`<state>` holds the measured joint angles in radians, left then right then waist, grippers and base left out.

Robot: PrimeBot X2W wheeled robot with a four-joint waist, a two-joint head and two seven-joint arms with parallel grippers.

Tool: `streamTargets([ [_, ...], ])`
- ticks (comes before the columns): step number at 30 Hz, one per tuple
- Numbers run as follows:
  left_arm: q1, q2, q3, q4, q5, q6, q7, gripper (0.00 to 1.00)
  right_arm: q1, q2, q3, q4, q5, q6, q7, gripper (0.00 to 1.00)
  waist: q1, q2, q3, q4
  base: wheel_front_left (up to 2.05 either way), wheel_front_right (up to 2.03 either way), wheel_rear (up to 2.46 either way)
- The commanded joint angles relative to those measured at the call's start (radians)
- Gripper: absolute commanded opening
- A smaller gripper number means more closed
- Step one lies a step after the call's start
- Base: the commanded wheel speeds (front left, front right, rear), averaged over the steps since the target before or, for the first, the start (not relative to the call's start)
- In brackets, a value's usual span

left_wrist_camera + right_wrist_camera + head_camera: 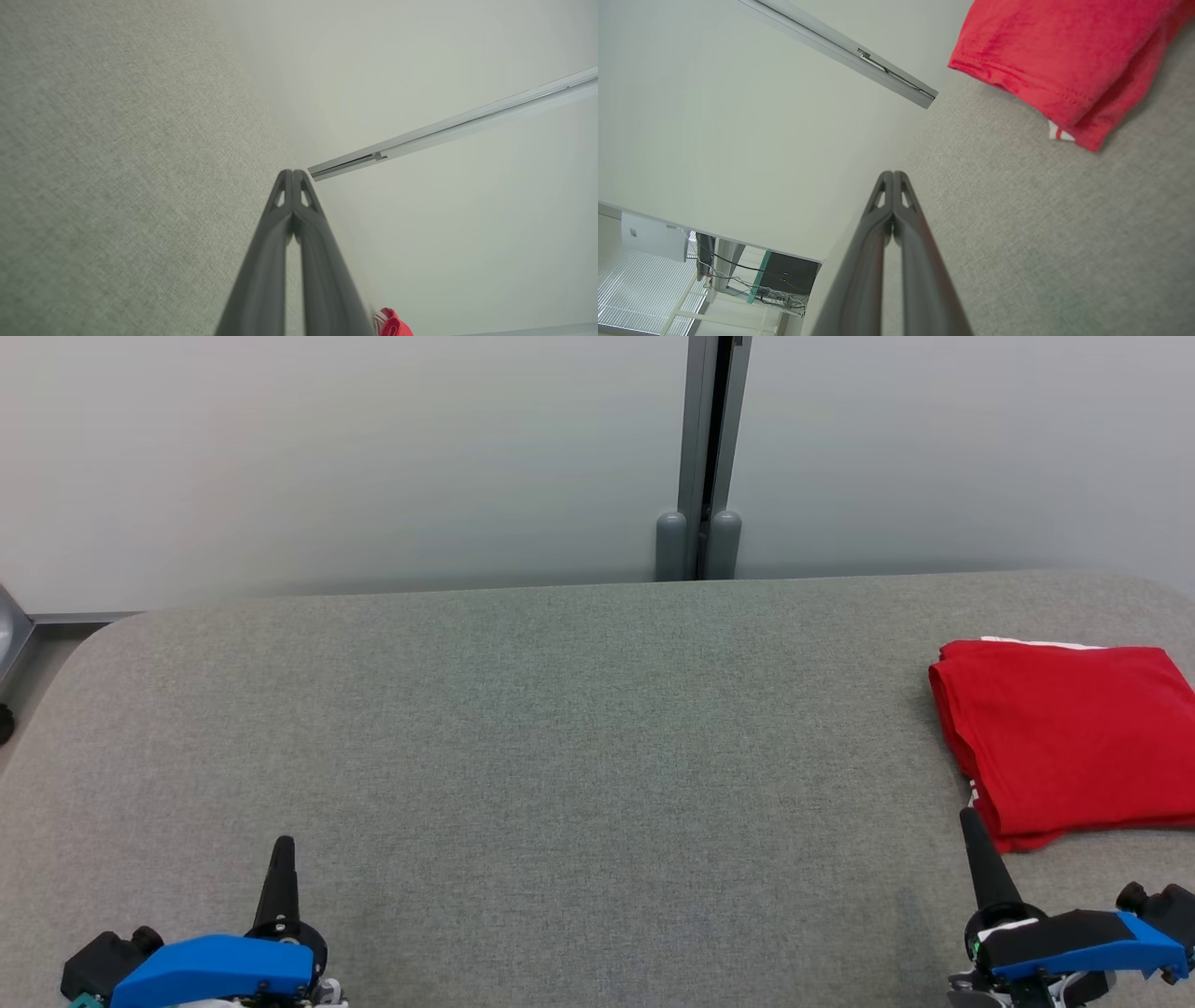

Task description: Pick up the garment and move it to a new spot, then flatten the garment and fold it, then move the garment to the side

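Nearest you in the head view were the two grippers, at the bottom edge. The left gripper (282, 847) sat at the lower left over the grey table (560, 728), its fingers pressed together into one dark spike and holding nothing. The right gripper (969, 819) sat at the lower right, closed and empty too. Its tip was just beside the near left corner of the garment (1064, 737); you could not tell whether they touched. The garment was red, folded into a neat rectangle, and lay flat at the table's right side, running off the right edge of the view. A thin white strip showed along its far side. Behind the table rose a pale wall (327, 457) with a grey post (705, 448) near the middle.

In the left wrist view, the left gripper (293, 174) had its fingertips meeting, with only a thin slit lower down and nothing in it. The table (117, 163) lay to its left and the wall (467, 224) to its right, with the post (458, 123) slanting across. A small red scrap of the garment (392, 325) showed at the bottom edge.

In the right wrist view, the right gripper (893, 174) was shut tip to tip and gripped nothing. The garment (1064, 60) lay on the table (1041, 242) at the upper right, apart from the fingertips, with a small white label (1059, 134) at its nearest corner. To the left were the wall (738, 116) and post (840, 51), and below them a dark box (789, 273) with cables.
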<state>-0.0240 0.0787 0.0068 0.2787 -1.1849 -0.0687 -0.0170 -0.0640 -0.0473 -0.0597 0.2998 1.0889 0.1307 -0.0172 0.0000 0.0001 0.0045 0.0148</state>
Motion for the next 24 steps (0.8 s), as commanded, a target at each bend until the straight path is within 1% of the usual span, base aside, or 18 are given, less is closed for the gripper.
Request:
streamTargets([
  [1,-0.024,0.000,0.009,-0.012,-0.020,-0.006,0.007,0.00,-0.023,-0.004,-0.005,-0.016,0.025,0.000,0.007,0.00,0.0000,-0.0001,0.000,0.000,0.00,0.00,0.00],
  [24,-0.054,-0.012,0.055,-0.023,-0.200,-0.032,0.063,0.00,-0.036,-0.004,-0.028,-0.035,0.247,0.000,0.062,0.00,0.0000,-0.0001,-0.001,-0.006,0.00,0.00,0.00],
])
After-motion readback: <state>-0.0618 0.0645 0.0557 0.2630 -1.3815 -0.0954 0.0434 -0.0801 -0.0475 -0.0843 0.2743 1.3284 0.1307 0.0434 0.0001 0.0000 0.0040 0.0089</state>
